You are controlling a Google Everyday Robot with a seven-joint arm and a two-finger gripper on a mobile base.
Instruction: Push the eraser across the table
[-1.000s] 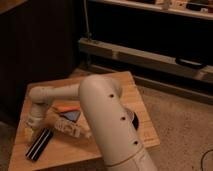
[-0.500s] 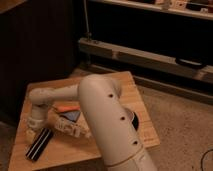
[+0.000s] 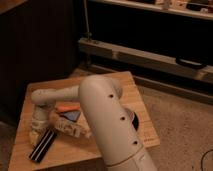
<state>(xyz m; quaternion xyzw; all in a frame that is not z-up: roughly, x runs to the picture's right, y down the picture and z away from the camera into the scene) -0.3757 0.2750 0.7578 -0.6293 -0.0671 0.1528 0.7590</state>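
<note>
Eraser [image 3: 42,146] at lower left on the surface [image 3: 131,97] looks light, rigid and easy-sliding; push its long side mid-length with the claw [image 3: 38,131] just above it, whose opening state cannot be told.

The scene is dim, with a warm amber cast over everything. The strongest light falls from above onto the arm [image 3: 107,115], whose broad white link is the brightest surface, and onto the tabletop [image 3: 131,95], paler at its right half than at its left. The gripper [image 3: 36,131], low at the tabletop's left side just beside the eraser [image 3: 43,145], sits in the arm's shade. Behind, the cabinet [image 3: 40,40] sinks to near black, while the metal rail [image 3: 150,55] catches a dull sheen. The floor [image 3: 185,125] is a muted brown.
</note>
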